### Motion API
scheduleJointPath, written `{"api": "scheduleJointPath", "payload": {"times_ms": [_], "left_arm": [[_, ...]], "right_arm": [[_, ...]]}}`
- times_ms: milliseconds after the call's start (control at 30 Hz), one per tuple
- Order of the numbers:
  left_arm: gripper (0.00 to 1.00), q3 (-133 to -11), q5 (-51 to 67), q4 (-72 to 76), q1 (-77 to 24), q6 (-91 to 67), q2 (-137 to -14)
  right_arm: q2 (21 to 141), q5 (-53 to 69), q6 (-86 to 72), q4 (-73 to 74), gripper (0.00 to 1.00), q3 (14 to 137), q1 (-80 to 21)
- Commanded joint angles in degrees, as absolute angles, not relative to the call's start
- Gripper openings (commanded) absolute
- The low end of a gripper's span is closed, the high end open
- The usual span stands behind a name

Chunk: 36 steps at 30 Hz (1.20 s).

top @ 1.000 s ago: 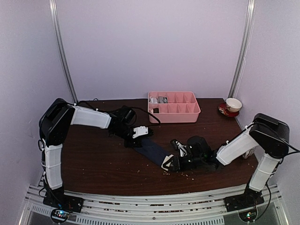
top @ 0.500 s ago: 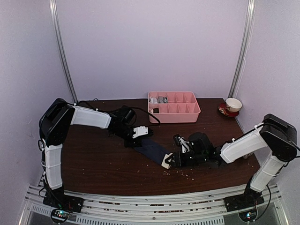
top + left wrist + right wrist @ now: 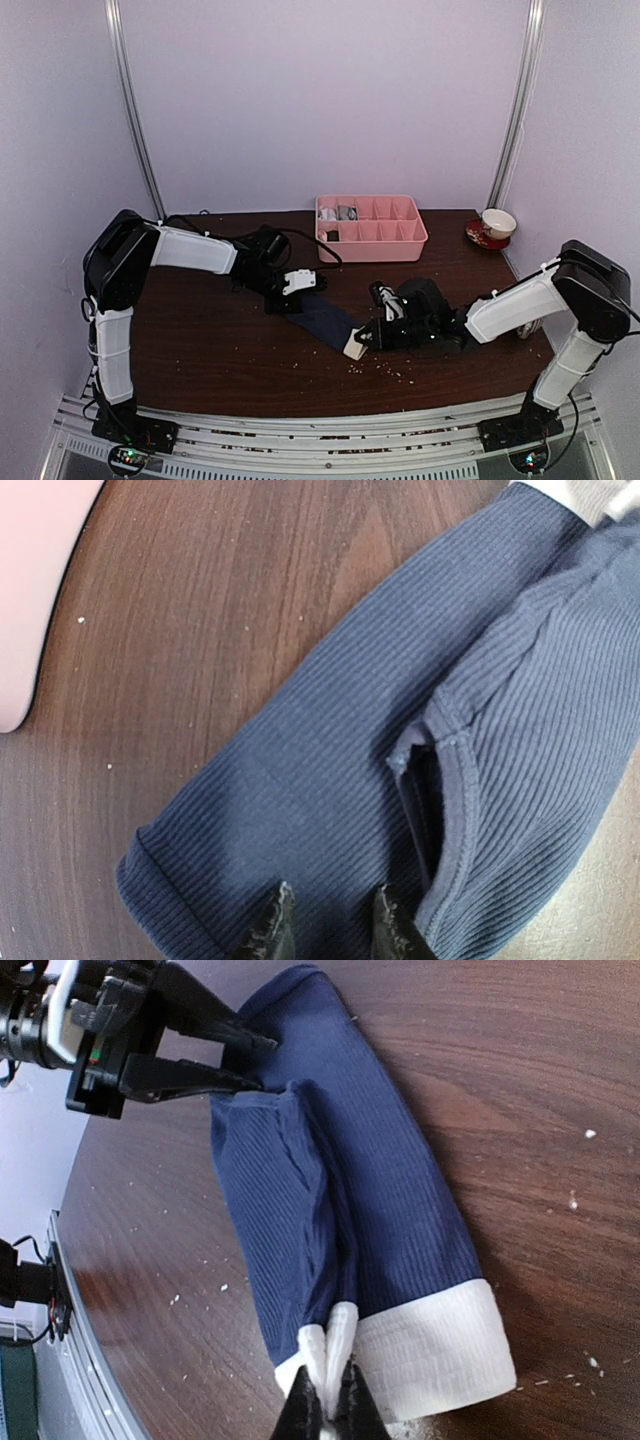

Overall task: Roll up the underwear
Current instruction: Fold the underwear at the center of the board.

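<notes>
**Progress.** Judged early. The navy underwear (image 3: 325, 318) lies at the centre of the table (image 3: 200, 340), folded lengthwise into a narrow strip that runs from mid-frame toward the lower right of the overhead view. The cloth lies flat along its length and no turn of a roll is formed yet. The whole rolling step is left to do.

**Tools.** The right gripper (image 3: 325, 1415) is closed tight on a pleat of the cream-white waistband (image 3: 430, 1345) at the strip's lower-right end. The left gripper (image 3: 328, 930) sits at the opposite, leg-hem end with its fingers narrowly parted on the fabric. Whether it grips the cloth or only pins it cannot be told.

**Surroundings.** A pink tray (image 3: 405, 240) stands near the strip's upper end, toward the back of the table. Its back-left compartments hold small bundles (image 3: 345, 212), too small to identify. A cup (image 3: 497, 222) on a saucer sits at upper right, well apart. Crumbs (image 3: 390, 372) are scattered near the waistband end. Nothing lies on the strip itself.
</notes>
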<state>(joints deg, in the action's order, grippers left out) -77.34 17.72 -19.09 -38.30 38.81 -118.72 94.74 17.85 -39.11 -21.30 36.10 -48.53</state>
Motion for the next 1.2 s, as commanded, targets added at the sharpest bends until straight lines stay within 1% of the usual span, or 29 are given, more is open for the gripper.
{"api": "scheduleJointPath", "payload": {"times_ms": [0, 167, 467, 600, 733, 767, 833, 867, 1067, 1167], "left_arm": [[0.28, -76.42, 16.18, -19.85, -37.92, 39.77, -119.53], [0.28, -76.41, 15.32, -19.69, -37.89, 39.79, -119.53], [0.29, -77.12, 14.99, -19.69, -37.95, 39.05, -118.64], [0.40, -76.83, 15.05, -19.24, -37.89, 38.85, -116.13], [0.60, -76.74, 15.67, -18.92, -37.93, 39.13, -111.95], [0.63, -76.65, 15.98, -18.81, -37.96, 39.23, -110.94], [0.64, -76.29, 16.90, -18.85, -37.95, 39.64, -109.30], [0.63, -75.92, 17.48, -18.78, -38.11, 40.02, -108.67], [0.39, -74.47, 18.67, -19.27, -42.00, 42.97, -108.64], [0.29, -74.60, 19.15, -19.36, -44.24, 43.61, -109.70]], "right_arm": [[93.18, 12.10, -40.45, -19.57, 0.00, 35.19, -47.41], [91.62, 9.87, -40.75, -17.31, 0.00, 33.59, -45.95], [96.37, 10.08, -40.18, -16.41, 0.00, 34.59, -44.88], [97.08, 9.05, -40.21, -15.81, 0.00, 34.50, -44.69], [97.68, 9.69, -40.30, -16.55, 0.00, 34.23, -44.48], [97.69, 9.80, -40.34, -16.67, 0.00, 34.17, -44.48], [97.51, 9.82, -40.43, -16.98, 0.00, 34.23, -44.49], [97.49, 9.93, -40.39, -17.14, 0.00, 34.21, -44.47], [96.06, 11.48, -39.21, -17.84, 0.00, 35.26, -44.53], [93.79, 11.43, -38.45, -16.93, 0.00, 35.72, -44.52]]}}
